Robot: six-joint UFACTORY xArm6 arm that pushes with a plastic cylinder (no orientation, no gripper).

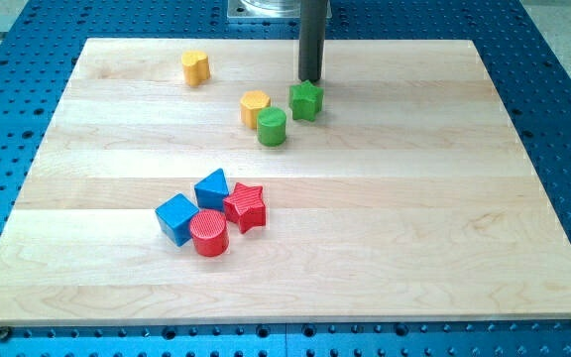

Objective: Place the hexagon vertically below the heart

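Observation:
The yellow hexagon [255, 106] lies on the wooden board [414, 198], right of and below the yellow heart [195, 67], which sits near the view's top left. A green cylinder [272, 128] touches the hexagon's lower right side. A green star [306, 100] lies just right of them. My tip [310, 80] is at the end of the dark rod, directly above the green star at its top edge, and to the upper right of the hexagon.
A cluster lies at centre left: a blue triangular block [212, 187], a blue cube [176, 218], a red cylinder [209, 233] and a red star [246, 206], all touching. A blue perforated table [563, 89] surrounds the board.

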